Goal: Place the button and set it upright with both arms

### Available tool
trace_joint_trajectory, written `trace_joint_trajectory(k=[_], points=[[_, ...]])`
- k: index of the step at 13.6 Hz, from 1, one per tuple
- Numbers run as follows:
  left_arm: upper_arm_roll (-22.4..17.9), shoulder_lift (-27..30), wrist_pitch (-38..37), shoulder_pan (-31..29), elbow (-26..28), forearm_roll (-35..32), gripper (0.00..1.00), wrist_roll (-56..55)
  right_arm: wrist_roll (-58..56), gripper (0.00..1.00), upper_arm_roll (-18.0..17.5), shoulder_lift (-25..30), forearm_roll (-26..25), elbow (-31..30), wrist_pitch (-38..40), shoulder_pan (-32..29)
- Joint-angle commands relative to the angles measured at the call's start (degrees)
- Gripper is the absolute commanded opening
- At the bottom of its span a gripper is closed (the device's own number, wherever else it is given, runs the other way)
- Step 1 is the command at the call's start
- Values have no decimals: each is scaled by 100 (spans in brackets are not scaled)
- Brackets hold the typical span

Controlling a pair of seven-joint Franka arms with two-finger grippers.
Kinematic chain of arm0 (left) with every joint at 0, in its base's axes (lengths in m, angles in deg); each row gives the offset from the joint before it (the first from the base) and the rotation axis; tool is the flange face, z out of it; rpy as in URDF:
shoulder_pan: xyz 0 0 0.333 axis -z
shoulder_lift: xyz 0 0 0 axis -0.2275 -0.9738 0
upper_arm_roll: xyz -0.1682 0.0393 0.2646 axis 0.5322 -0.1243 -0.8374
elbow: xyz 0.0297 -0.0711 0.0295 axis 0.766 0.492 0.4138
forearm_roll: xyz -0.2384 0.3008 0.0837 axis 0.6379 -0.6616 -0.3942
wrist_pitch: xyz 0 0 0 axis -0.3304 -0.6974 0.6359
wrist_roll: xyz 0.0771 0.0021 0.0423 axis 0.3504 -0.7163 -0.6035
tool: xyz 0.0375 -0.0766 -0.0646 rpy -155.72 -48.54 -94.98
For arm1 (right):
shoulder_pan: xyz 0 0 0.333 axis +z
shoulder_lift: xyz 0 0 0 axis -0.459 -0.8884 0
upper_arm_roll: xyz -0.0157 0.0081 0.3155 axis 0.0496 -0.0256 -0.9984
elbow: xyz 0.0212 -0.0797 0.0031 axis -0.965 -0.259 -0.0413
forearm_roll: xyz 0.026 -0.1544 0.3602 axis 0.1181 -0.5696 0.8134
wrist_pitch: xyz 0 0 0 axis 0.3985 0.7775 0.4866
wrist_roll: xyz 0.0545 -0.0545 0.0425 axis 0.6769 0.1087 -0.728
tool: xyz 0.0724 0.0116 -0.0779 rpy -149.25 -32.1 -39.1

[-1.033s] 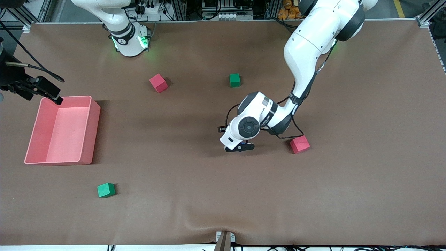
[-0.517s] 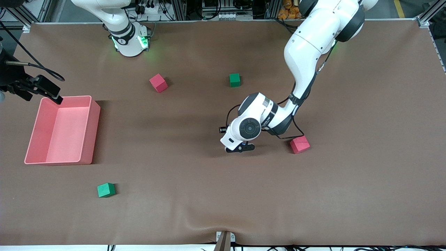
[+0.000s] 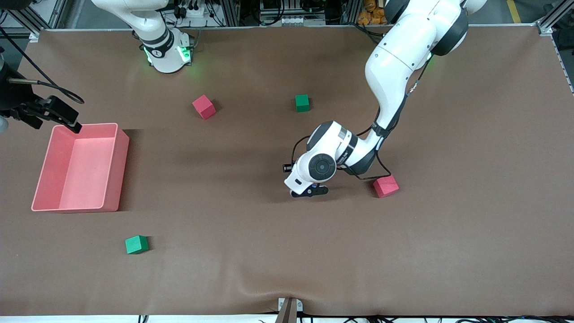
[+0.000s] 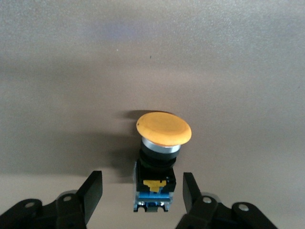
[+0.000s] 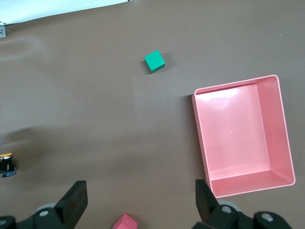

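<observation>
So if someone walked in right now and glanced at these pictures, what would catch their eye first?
Probably the left claw, down low at mid-table beside a red cube, fingers open on either side of the orange-capped button without touching it. Next, the big pink bin at the right arm's end of the table, with the right claw waiting open above it.
</observation>
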Motion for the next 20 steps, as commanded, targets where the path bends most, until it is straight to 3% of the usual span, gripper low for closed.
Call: trace_joint_trajectory(k=[1,5,10,15,17,20], points=[[-16,-110,71,23,-172,131,75,118,-54,100,-78,-77,4,161,131,-125],[-16,-180,98,41,-172,131,48,127,-71,100,-78,-77,4,161,201,-204],[-16,-119,107,49,-172,131,4,110,-71,100,-69,-77,13,152,219,-266],[-95,215,176,206,-172,69,0,-452,-63,100,-69,-77,22,152,219,-275],[-322,434,430,496,-164,-1,0,-567,-63,100,-69,-77,13,152,227,-266],[-832,602,721,1181,-164,-781,0,-1442,-63,100,-69,-77,22,152,227,-275]])
